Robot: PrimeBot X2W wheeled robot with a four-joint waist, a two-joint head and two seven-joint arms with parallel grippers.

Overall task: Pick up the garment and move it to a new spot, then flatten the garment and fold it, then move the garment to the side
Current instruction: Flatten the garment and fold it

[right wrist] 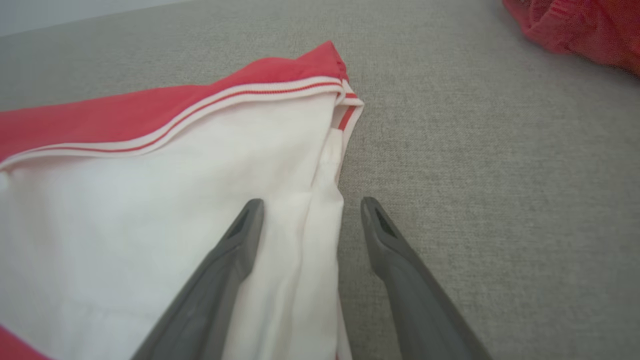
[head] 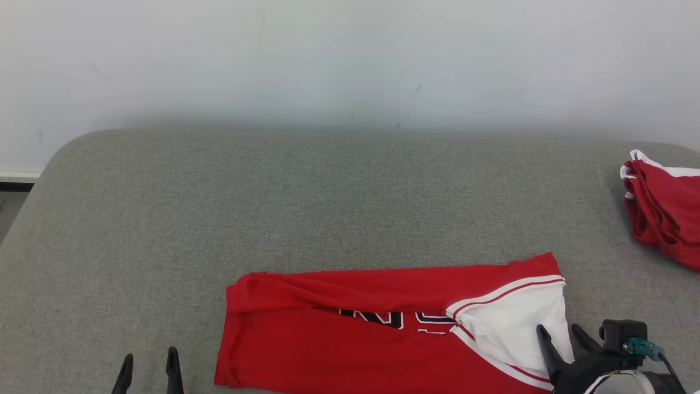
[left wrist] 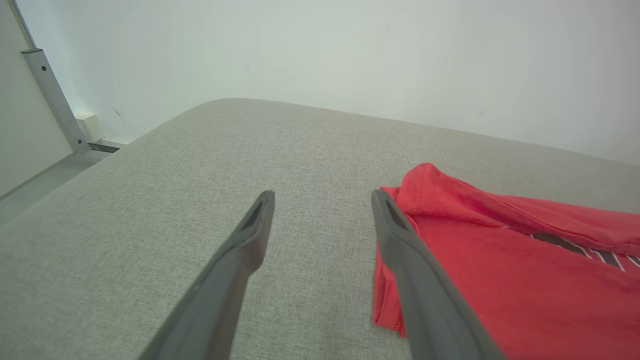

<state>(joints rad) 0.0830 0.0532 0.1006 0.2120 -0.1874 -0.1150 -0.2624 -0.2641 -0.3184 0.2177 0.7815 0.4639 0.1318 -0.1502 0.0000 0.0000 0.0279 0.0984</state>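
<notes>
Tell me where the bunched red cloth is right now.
In the head view, the bunched red cloth lies at the far right edge of the grey cushion, beyond and to the right of the folded red and white shirt.

Found garment (head: 350, 328) lying on padded surface (head: 273, 191), along its near edge and right of centre. Noted second heap of cloth (head: 664, 210) at far right of surface, well apart from garment. Recorded wall (head: 350, 54) behind surface. Located left gripper (head: 150, 354) just left of garment's left end, over bare surface. Located right gripper (head: 556, 328) at garment's right end, fingers parted astride its edge, one over cloth, other over bare surface; possibly touching cloth, not clear from views.
</notes>
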